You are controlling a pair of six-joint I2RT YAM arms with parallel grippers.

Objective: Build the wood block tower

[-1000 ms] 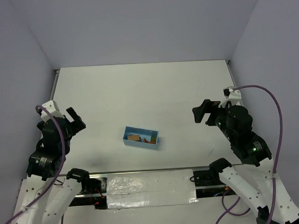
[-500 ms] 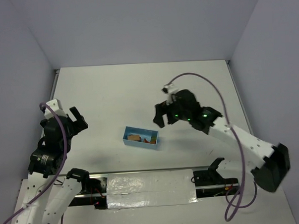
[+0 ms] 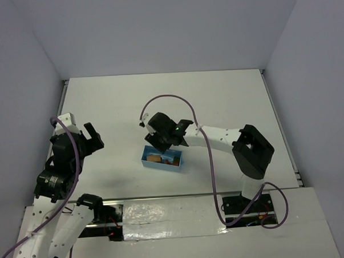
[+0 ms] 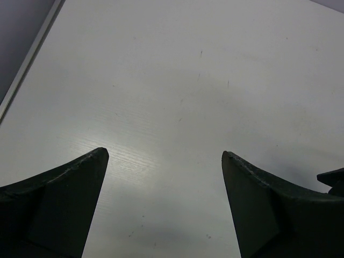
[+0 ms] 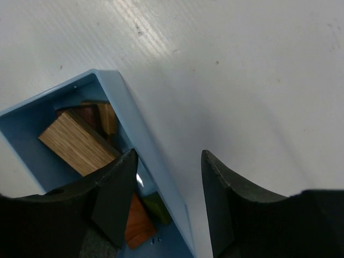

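The wood blocks lie loose in a light blue box (image 3: 162,165): a tan block (image 3: 155,158) and a reddish-orange piece (image 3: 173,161) show from above. In the right wrist view the tan block (image 5: 77,143), a dark brown piece (image 5: 86,114), the orange piece (image 5: 138,224) and an olive green piece (image 5: 158,207) lie inside the box (image 5: 122,103). My right gripper (image 3: 156,144) (image 5: 169,156) is open, its jaws straddling the box's long wall, one finger inside. My left gripper (image 3: 90,138) (image 4: 164,153) is open and empty over bare table. No tower shows.
The white table (image 3: 216,98) is walled by grey panels at the back and sides. The right arm (image 3: 218,137) stretches across from its base (image 3: 250,151) at the right. A taped strip (image 3: 173,212) runs along the near edge.
My right arm has swung from the right side leftward across the table to the blue box. My left gripper has barely shifted.
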